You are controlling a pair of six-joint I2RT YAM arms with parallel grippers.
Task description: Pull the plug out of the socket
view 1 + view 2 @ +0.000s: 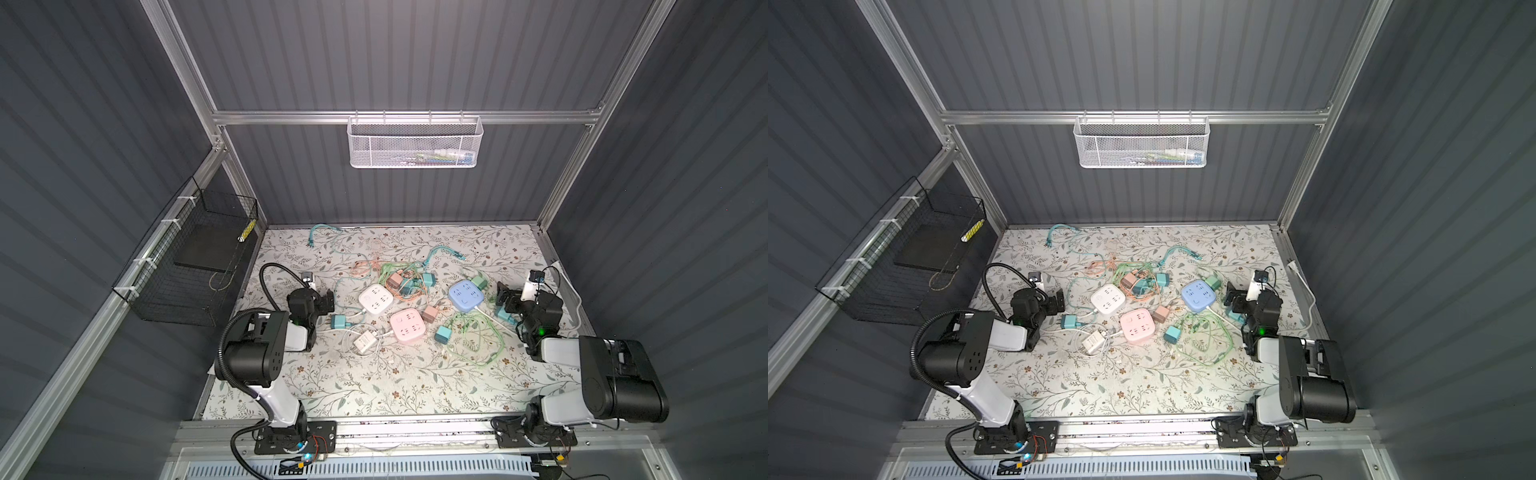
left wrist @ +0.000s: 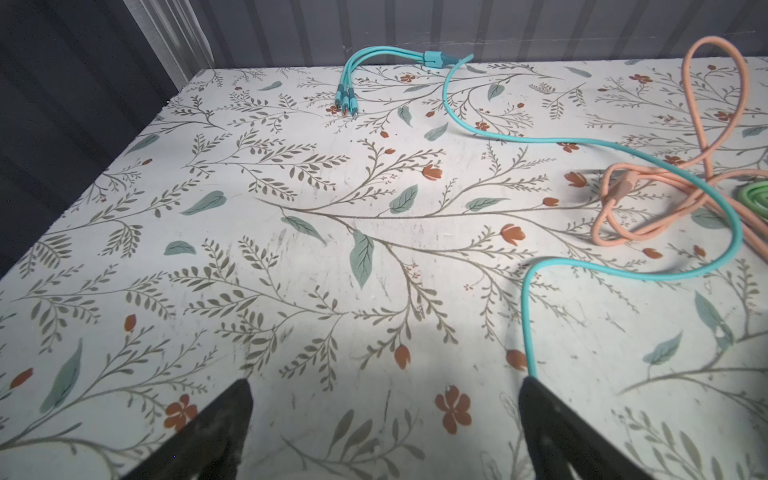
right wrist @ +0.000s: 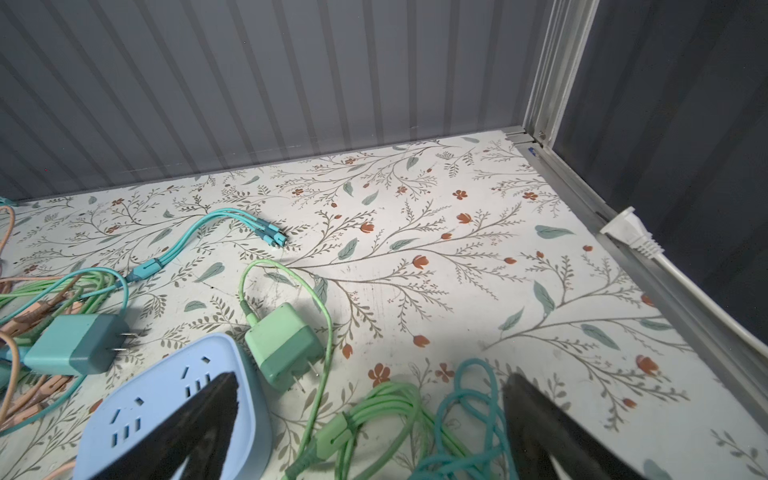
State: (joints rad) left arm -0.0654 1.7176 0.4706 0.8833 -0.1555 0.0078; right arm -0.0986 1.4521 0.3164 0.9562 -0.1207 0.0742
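The front strip of the desk (image 1: 374,386) lies bare from side to side, as does its far right corner. The middle is crowded: white socket (image 1: 376,301), pink socket (image 1: 407,326) and blue socket (image 1: 466,295), with loose plugs (image 1: 443,334) and tangled cables (image 1: 401,276) among them. A looped green cable (image 3: 374,399) lies just before the right gripper (image 3: 370,376). Ahead of the left gripper (image 2: 385,381) the desk is bare, save a teal cable (image 2: 623,149) at one side.

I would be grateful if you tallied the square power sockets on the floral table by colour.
White power socket: 1
Pink power socket: 1
Blue power socket: 1
Total: 3
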